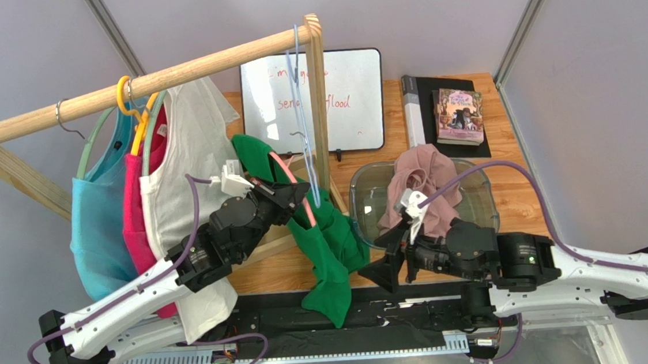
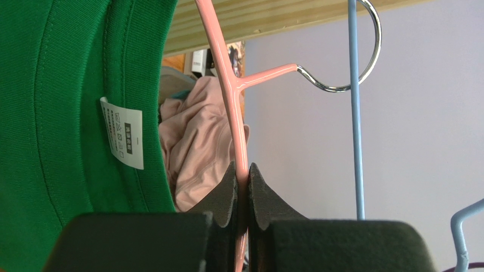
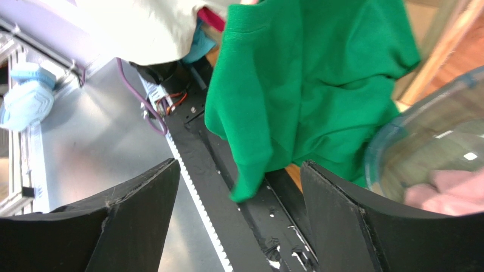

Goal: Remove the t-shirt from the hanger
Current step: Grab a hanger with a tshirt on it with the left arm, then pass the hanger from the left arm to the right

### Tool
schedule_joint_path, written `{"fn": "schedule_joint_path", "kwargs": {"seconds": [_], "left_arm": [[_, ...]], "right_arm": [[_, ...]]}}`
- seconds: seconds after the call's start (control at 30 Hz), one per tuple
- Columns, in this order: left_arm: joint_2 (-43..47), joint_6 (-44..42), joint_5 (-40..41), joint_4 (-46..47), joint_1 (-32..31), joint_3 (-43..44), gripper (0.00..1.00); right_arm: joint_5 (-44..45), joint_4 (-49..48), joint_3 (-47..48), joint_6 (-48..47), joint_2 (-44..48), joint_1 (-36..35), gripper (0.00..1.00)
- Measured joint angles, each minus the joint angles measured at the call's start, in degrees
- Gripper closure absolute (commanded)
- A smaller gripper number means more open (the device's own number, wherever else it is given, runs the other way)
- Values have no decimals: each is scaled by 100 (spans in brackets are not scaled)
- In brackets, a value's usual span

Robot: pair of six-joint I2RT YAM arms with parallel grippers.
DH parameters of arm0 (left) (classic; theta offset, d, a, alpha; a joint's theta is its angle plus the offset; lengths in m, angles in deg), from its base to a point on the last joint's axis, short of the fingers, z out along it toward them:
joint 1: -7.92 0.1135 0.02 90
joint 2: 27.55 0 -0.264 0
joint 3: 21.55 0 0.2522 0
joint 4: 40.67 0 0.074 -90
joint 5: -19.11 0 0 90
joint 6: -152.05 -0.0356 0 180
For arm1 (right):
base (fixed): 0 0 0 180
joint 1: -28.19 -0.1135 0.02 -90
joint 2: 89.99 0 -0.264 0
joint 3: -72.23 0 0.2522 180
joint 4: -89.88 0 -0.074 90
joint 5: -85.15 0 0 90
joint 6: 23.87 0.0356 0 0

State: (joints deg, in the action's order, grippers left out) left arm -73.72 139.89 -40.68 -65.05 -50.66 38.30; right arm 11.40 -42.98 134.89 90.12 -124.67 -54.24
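The green t-shirt (image 1: 323, 234) hangs on a pink hanger (image 1: 287, 169), draped down over the table's front edge. My left gripper (image 1: 292, 193) is shut on the hanger's pink arm (image 2: 230, 85), pinching it between both pads just below the neck; the shirt's collar and label (image 2: 62, 113) fill the left of that view. My right gripper (image 1: 382, 260) stands open, low and to the right of the shirt. In the right wrist view the shirt's lower corner (image 3: 307, 85) hangs just ahead of the wide-open jaws (image 3: 241, 181), apart from both fingers.
A wooden rack (image 1: 162, 73) carries white (image 1: 187, 158), hot pink (image 1: 134, 214) and blue (image 1: 96, 226) garments on hangers. A bare blue hanger (image 1: 298, 88) hangs on the rack's right end. A glass bowl (image 1: 363, 192) holds a pink garment (image 1: 423, 183). Whiteboard (image 1: 347, 93) and book (image 1: 459, 117) lie behind.
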Motion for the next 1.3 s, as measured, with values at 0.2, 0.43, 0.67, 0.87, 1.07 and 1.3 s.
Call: {"fn": "schedule_joint_path", "kwargs": {"seconds": [0.2, 0.43, 0.67, 0.87, 1.07, 1.3], "left_arm": [[26, 50, -321, 0, 0, -92, 100], [199, 227, -608, 59, 0, -382, 100], [39, 223, -1231, 227, 0, -369, 100], [-273, 367, -1644, 442, 39, -341, 100], [-267, 385, -1810, 317, 46, -146, 100], [-503, 487, -1862, 446, 28, -146, 100]], "right_arm": [[61, -450, -13, 129, -695, 0, 11], [369, -1113, -129, -103, -898, 0, 8], [577, -1272, -50, -597, -1115, 0, 10], [625, -1425, -20, -846, -1703, 0, 11], [831, -1757, -66, -975, -1744, 0, 27], [1598, -2476, -251, -763, -2116, -15, 100]]}}
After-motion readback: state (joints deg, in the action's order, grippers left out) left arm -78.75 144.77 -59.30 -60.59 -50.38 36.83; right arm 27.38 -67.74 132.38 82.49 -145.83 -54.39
